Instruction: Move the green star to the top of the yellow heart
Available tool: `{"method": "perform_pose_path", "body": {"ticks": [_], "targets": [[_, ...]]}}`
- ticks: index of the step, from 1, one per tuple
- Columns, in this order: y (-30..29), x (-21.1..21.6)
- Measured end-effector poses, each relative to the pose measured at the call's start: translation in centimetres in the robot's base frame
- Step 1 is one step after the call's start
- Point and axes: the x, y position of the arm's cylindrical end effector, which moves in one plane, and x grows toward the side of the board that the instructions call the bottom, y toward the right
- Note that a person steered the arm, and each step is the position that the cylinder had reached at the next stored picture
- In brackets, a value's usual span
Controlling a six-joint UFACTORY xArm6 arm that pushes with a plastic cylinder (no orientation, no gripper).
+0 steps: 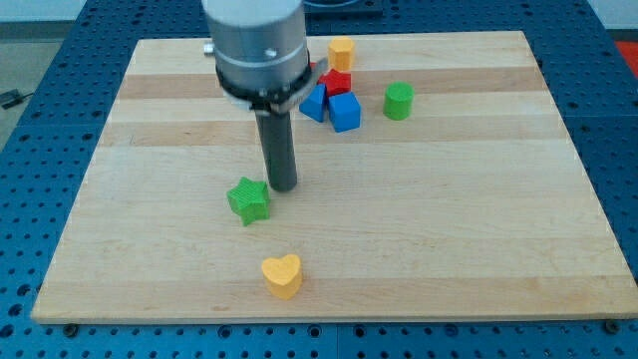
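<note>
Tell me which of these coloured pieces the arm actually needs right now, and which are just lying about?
Needed: green star, yellow heart, my tip just right of the star.
Lying about: red block, two blue blocks, green cylinder, yellow block.

green star, yellow heart, pale striped wooden board

The arm's end is a broad grey metal cylinder ringed by a black band along its lower edge. Below it runs a straight, dark, matte rod, rounded at my tip.
</note>
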Motion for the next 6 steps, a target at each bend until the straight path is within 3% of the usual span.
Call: {"method": "perform_pose_path", "body": {"ticks": [1, 4, 5, 6], "targets": [[-5.6, -1.0], [-1.2, 5.0], [-0.7, 4.7], [2.1, 0.6]]}}
